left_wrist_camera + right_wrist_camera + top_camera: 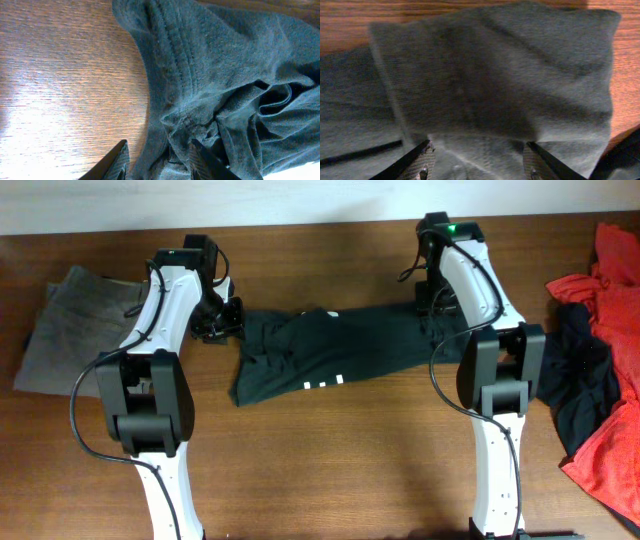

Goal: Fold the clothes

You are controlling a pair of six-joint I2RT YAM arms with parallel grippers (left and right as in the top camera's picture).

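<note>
Left fingers (118, 163) are part open over bunched black top (300, 345); white marks (322, 384) overhead only.

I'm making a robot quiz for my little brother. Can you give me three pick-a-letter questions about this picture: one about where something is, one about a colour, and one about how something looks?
1. Where is the red cloth?
A) far left
B) far right
C) in the middle

2. What colour is the top in the middle?
A) black
B) yellow
C) white

3. How does that top lie?
A) folded into a neat square
B) crumpled in a long strip
C) rolled into a ball

Answers:
1 B: the red cloth sits at the right edge of the overhead view.
2 A: the top is dark all over, with only small white marks.
3 B: it stretches sideways and has rumpled folds.
</note>
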